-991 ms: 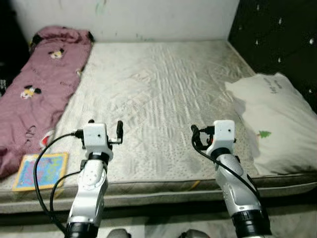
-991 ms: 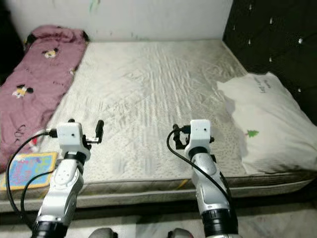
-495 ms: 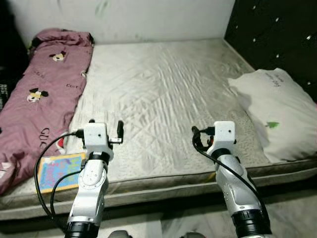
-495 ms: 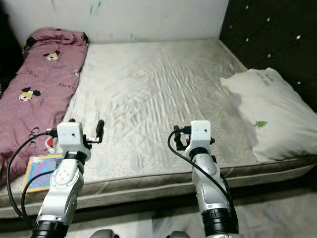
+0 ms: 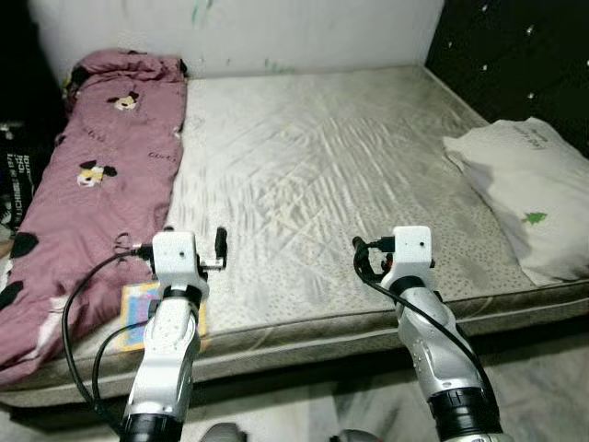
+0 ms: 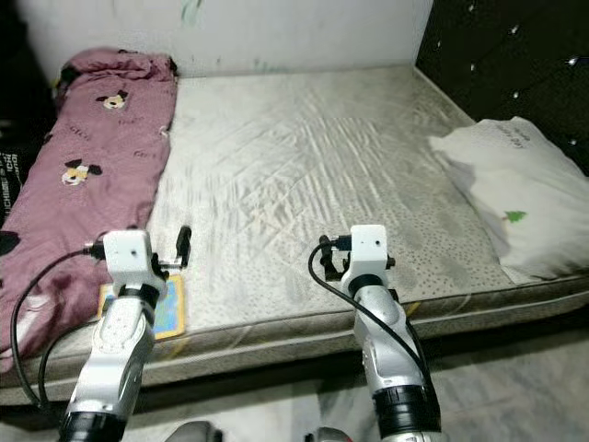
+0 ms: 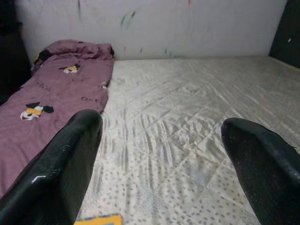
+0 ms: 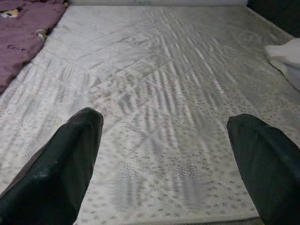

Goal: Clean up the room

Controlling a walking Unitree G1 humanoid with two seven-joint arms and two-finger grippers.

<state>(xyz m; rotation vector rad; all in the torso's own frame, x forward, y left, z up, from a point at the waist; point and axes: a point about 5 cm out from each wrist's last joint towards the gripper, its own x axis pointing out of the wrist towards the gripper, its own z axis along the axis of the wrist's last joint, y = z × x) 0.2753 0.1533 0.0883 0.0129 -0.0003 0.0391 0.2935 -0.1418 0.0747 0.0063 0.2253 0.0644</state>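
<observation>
Left eye view — book [image 5: 145,306] beside blanket [image 5: 83,193].

The mattress [image 5: 322,175] ahead of both claws is cloth, a pale quilted fabric with a stitched diamond pattern, a soft sheen on its creases and a fine speckled print towards its near edge. Left of the left gripper [image 7: 161,140] lies a purple quilt [image 5: 87,184], matt soft cloth printed with cartoon figures. Just beside that claw sits a picture book [image 5: 152,304] with a smooth, brightly printed card cover. Right of the right gripper [image 8: 164,150] rests a white pillow [image 5: 534,198] in matt, creased cotton-like cloth. The fingers [image 7: 61,173] look like matt black plastic, lightly scuffed. The arms look like brushed silver metal with white plastic housings.
</observation>
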